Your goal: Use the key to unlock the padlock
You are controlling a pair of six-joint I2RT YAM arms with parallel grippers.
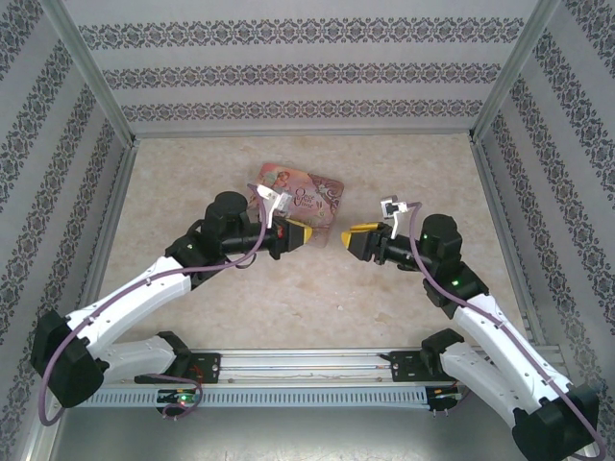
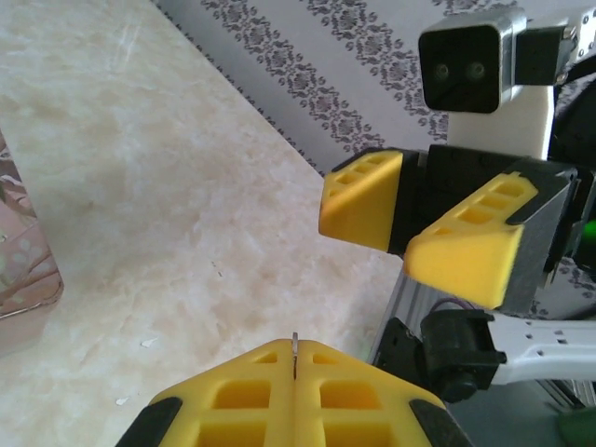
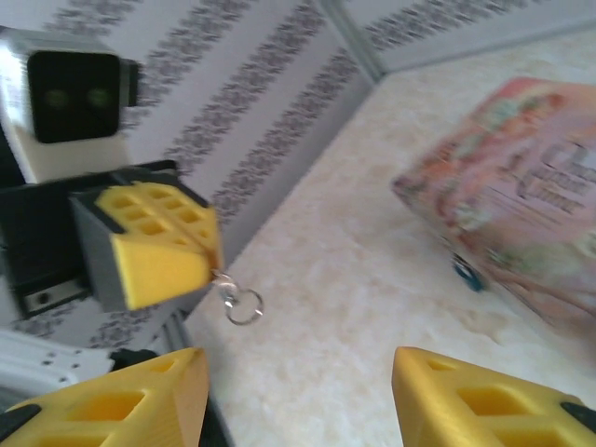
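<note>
Pinching the key point(image 2: 294, 344), the left gripper point(image 1: 300, 233) faces the partly open right gripper point(image 1: 357, 237); the padlock point(image 3: 464, 271) lies beside the pink tin point(image 1: 306, 195), toward the table's point(image 1: 192, 192) far edge.

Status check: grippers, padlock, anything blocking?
Left gripper shut on small silver key with ring. Right gripper open, empty. Tiny teal-blue padlock on table, ungripped, partly tucked at edge of pink illustrated tin box.
</note>
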